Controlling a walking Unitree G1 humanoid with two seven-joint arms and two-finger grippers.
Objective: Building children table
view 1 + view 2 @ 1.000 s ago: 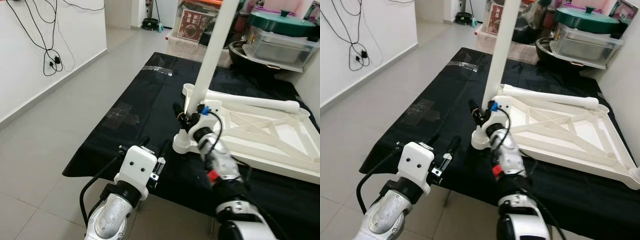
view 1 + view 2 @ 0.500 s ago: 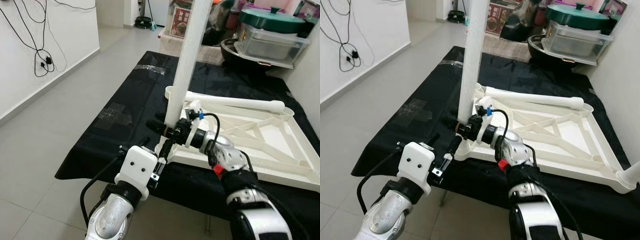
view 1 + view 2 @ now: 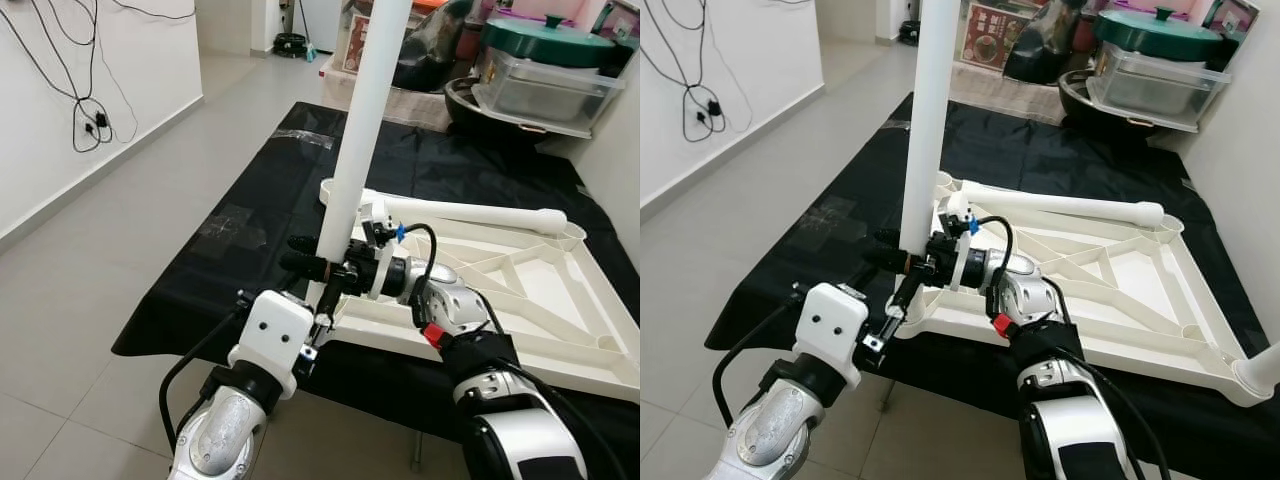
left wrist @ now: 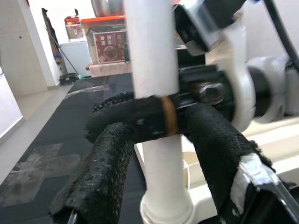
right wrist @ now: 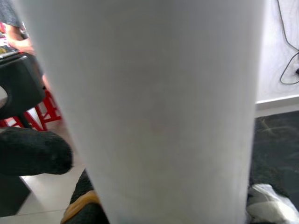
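1. Tabletop [image 3: 520, 290]: white plastic, lying upside down on a black cloth [image 3: 250, 230] on a table; underside shows raised rim + diagonal ribs, round sockets at the corners.
2. Upright leg [image 3: 365, 110]: smooth white round tube, stands nr vertical in the near-left corner socket, flared collar at its base.
3. Second leg [image 3: 470, 212]: same white tube w/ rounded end, lies flat across the far side of the tabletop.
4. Right gripper [image 3: 312, 258]: closed on the upright leg low down, black fingers either side of the tube, leg fills the wrist view.
5. Left gripper [image 4: 154, 154]: just beside the leg base, rough foam-like black fingers [image 4: 100, 172] spread apart, holding nothing.
6. Bkgd: clear plastic bin [image 3: 550, 85], green lid [image 3: 545, 45] on top; contents can't tell. Grey floor tiles, black cables [image 3: 90, 110] on white wall.
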